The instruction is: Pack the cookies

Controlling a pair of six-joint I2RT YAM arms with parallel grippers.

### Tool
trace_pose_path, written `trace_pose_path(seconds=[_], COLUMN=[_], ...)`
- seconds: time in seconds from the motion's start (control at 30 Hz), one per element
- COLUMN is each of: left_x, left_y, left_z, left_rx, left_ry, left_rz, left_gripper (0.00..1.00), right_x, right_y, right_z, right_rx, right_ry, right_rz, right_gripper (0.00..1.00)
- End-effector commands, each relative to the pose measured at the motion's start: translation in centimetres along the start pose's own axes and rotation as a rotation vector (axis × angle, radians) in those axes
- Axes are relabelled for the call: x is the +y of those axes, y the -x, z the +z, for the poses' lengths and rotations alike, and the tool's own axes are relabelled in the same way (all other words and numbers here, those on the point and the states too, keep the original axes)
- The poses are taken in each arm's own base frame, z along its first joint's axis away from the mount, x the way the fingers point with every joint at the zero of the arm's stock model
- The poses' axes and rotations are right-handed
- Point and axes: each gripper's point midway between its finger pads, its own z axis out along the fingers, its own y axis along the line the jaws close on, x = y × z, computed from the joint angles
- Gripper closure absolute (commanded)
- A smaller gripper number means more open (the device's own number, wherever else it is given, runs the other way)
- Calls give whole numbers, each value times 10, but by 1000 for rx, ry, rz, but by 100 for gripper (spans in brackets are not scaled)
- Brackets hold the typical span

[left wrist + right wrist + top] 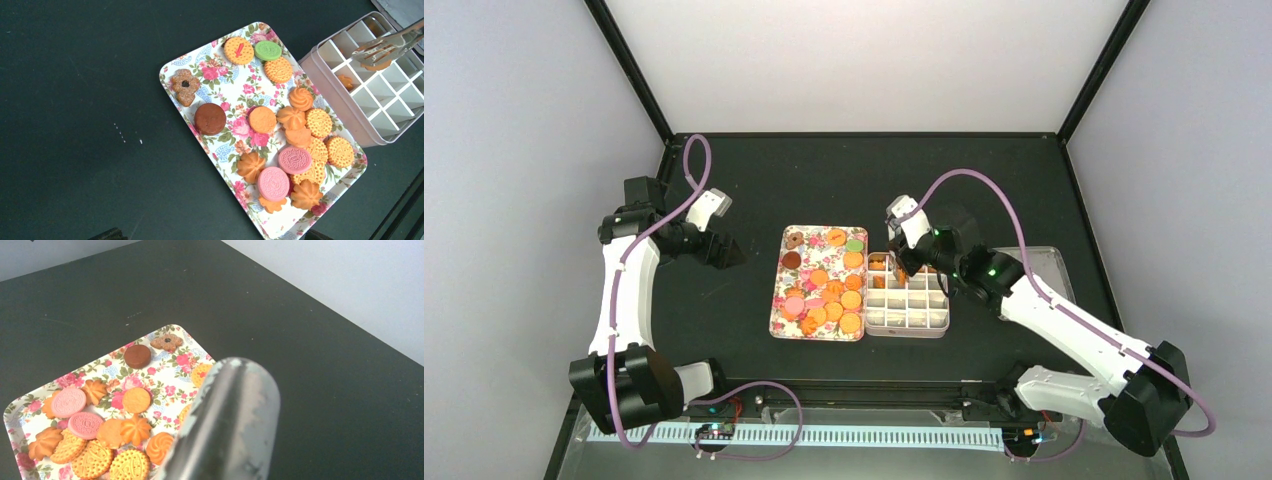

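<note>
placing step: right fingers (pixel 904 263), clenched on the metal tongs (pixel 387 44), hold a cookie (pixel 376 64) over the divided box (pixel 340 112) beneath them; other cookies (pixel 262 119) fill the tray (pixel 220 85) alongside. left fingers (pixel 722 250) hang released. next, probably, a drop into an empty cell.

Black table (pixel 824 180) with a flowered tray (pixel 225 90) and, just beside it, a pale divided box (pixel 908 332).

Table: matte black table (pixel 854 170) with a few pale specks on its surface.
Back wall: plain white back panel (pixel 864 60).
Side walls: smooth grey left panel (pixel 514 200) and right panel (pixel 1194 150).
Frame: black corner posts (pixel 629 70) rising from the table's far corners.
Near edge: pale slotted strip (pixel 824 437).
Light: soft and even, shadows faint.
</note>
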Motion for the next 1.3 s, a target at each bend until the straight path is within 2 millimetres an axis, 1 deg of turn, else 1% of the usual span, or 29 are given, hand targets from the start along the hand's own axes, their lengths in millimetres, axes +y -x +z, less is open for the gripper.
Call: trace_pose_path(seconds=[0.0,0.07,0.23,0.33,0.4,0.47,0.57,0.73,0.83,0.93,1.0,1.07,1.17,1.27], left_x=[-5,-5,-5,-5,-5,-5,-6,-6,-6,-5,-5,-4,0,2], left_y=[10,10,11,12,13,13,13,14,14,13,12,12,11,9], left_z=[-9,-10,-11,-11,-10,-9,-9,-10,-11,-10,-10,-10,-10,-11], left_rx=[-29,-30,-35,-38,-41,-42,-43,-47,-47,-42,-37,-34,-23,-14], left_ry=[-9,-7,-1,-3,-7,-13,-18,-16,-12,-10,-7,-1,16,32], left_rz=[33,32,35,36,36,31,26,31,33,31,29,24,4,-3], left_gripper=[4,5,4,4,4,4,4,4,4,4,4,4,4,4], right_x=[0,1,5,7,7,5,3,1,2,10,17,27,50,76], right_y=[6,7,9,10,11,12,18,37,55,74,85,92,98,100], right_z=[1,3,7,7,5,2,-4,-15,-24,-28,-25,-17,3,28], right_rx=[-27,-30,-30,-28,-28,-29,-44,-81,-132,-182,-204,-220,-218,-204], right_ry=[10,14,44,52,52,43,28,20,30,75,114,156,210,257], right_rz=[-14,-15,-19,-26,-32,-39,-49,-62,-69,-69,-60,-57,-71,-86], right_gripper=[89,87,84,82,78,71,68,68,70,71,71,71,71,71])
